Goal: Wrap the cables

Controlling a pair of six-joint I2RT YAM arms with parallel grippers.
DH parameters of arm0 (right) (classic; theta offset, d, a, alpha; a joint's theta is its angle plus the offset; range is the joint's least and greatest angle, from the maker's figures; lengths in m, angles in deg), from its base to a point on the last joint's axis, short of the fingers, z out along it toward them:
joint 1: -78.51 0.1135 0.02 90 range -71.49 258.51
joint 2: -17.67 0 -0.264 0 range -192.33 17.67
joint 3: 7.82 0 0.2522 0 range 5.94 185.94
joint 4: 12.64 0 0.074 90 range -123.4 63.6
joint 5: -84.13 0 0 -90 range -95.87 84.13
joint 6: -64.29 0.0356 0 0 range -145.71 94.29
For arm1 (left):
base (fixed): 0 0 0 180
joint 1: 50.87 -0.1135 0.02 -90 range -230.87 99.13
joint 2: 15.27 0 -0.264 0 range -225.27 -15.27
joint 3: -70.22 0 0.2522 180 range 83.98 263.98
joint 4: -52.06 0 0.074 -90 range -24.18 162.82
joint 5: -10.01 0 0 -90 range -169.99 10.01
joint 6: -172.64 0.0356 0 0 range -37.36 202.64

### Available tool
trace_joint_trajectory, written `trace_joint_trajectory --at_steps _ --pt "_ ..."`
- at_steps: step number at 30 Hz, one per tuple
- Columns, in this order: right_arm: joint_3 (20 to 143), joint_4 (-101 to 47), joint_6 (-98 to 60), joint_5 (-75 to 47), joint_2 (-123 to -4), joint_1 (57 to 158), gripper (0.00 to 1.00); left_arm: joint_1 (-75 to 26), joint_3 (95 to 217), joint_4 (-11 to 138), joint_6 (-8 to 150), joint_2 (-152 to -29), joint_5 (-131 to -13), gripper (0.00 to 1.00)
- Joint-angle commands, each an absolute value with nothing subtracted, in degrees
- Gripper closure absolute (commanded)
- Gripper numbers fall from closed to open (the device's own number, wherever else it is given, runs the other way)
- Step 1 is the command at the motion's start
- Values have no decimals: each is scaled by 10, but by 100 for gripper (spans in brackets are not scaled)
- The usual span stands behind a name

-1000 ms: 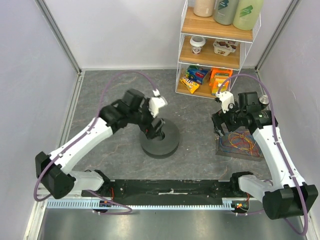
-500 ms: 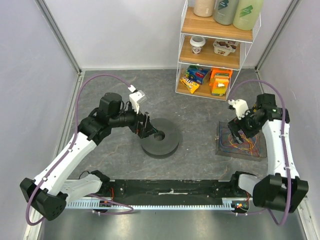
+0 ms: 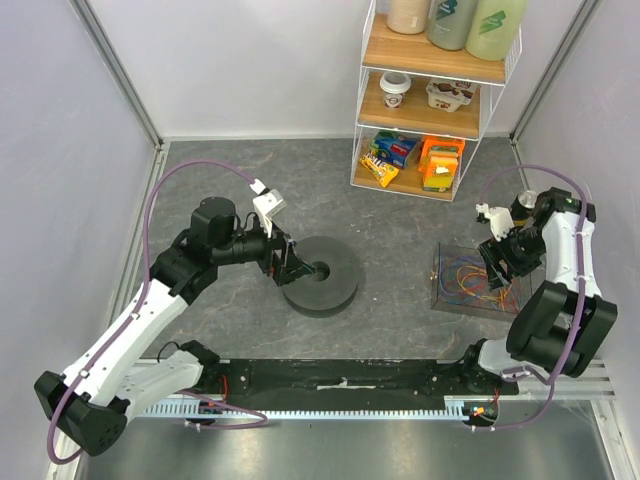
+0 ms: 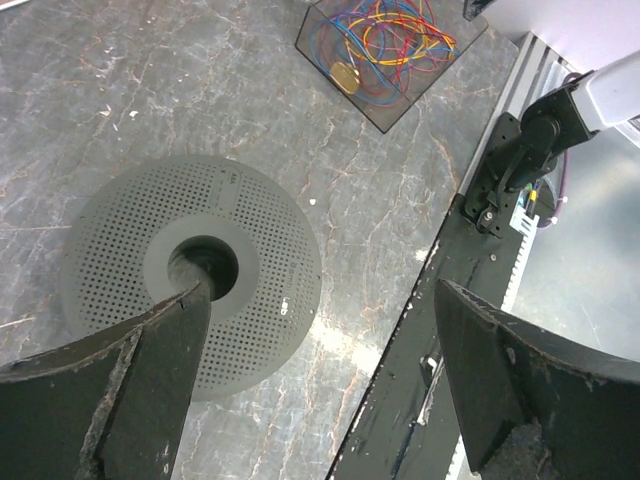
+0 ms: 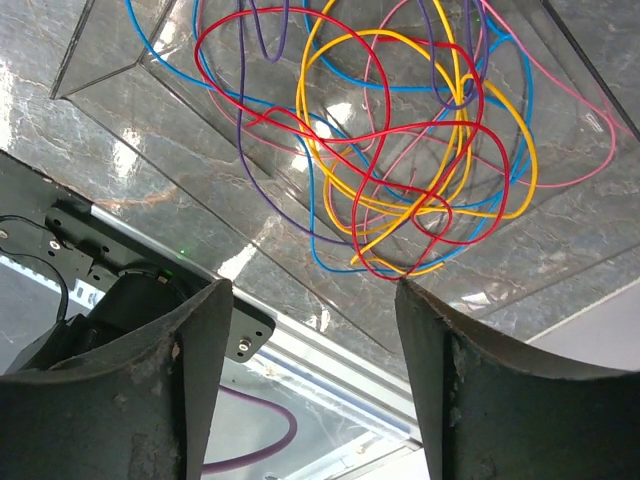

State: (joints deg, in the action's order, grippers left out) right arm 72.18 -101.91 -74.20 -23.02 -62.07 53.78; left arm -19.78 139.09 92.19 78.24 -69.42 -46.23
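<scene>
The cables [image 5: 400,140], a loose tangle of red, yellow, blue, purple and pink wires, lie in a clear tray [image 3: 478,287] at the right; they also show in the left wrist view [image 4: 385,40]. The dark grey spool [image 3: 320,275] lies flat at the table's middle, its hole facing up [image 4: 205,268]. My left gripper [image 3: 283,262] is open and empty at the spool's left rim. My right gripper [image 3: 503,262] is open and empty, hovering over the tray's right part, above the wires' near edge [image 5: 310,330].
A white wire shelf [image 3: 437,95] with bottles, cups and snack packs stands at the back right. A black rail [image 3: 340,378] runs along the near edge. Walls close in left and right.
My left arm has risen a little, its gripper still at the spool's left rim. My right arm has swung right, its gripper now over the tray's right side.
</scene>
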Motion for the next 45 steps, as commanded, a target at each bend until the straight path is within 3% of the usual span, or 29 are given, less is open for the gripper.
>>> trace_joint_trajectory --at_steps 1,4,27,30,39,45 --pt "744 -1022 -732 -242 -655 535 30 -201 1371 881 746 -677 -425 3" --pt "746 -1003 -702 -253 -678 536 38 -200 1361 881 742 -670 -421 3" --pt "648 -835 -624 -235 -723 549 53 -201 1330 852 711 -674 -423 3" --pt "646 -829 -624 -235 -727 550 61 -201 1328 852 709 -675 -425 4" --pt "678 -891 -633 -256 -677 549 97 -201 1350 886 716 -683 -427 5" --pt "754 -969 -633 -256 -607 549 100 -200 1368 918 720 -679 -436 5"
